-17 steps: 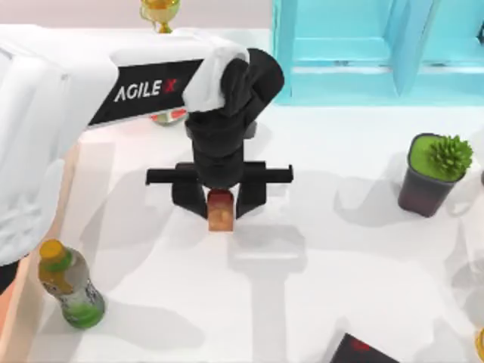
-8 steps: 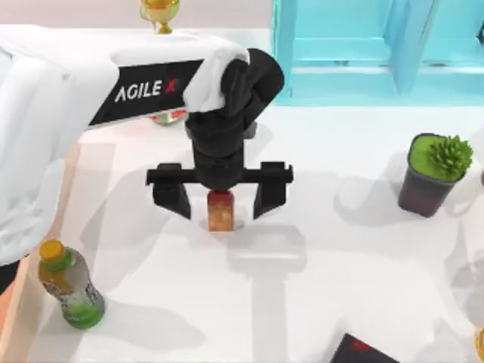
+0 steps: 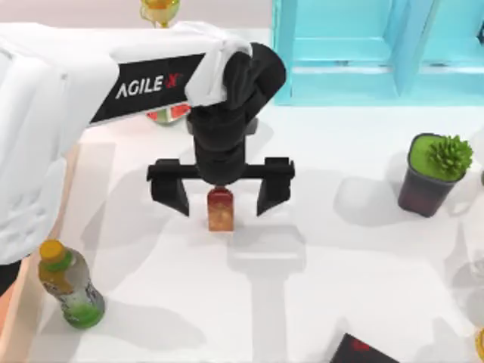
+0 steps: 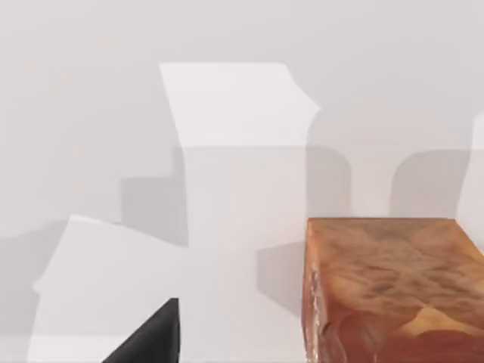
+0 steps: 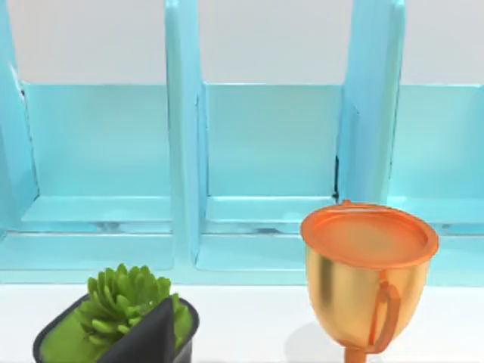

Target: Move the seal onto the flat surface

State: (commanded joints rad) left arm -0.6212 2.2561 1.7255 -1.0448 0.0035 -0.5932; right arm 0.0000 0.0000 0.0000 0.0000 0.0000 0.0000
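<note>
The seal [image 3: 220, 209] stands upright on the flat surface [image 3: 318, 257], a bit left of the table's middle – red top, orange-tan body. The left gripper [image 3: 221, 195] hangs over it w/ jaws spread wide; one finger sits to each side of the seal, both clear of it, nothing gripped. Left arm reaches in from the top view's left edge, white shell w/ a black AgileX band.

In the left wrist view the seal's mottled orange body [image 4: 389, 291] is close up on the white top, w/ a dark fingertip [image 4: 151, 336] apart from it.

Around the table: a drink bottle [image 3: 70, 286] w/ yellow cap near the left edge, a potted succulent [image 3: 433, 172] at the right, and the turquoise shelf unit [image 3: 378, 49] along the back right.

Right wrist view faces the shelf unit [image 5: 189, 151] – a gold cup [image 5: 368, 276] and the succulent [image 5: 121, 310] stand before it. Right gripper: can't tell if open or closed.
</note>
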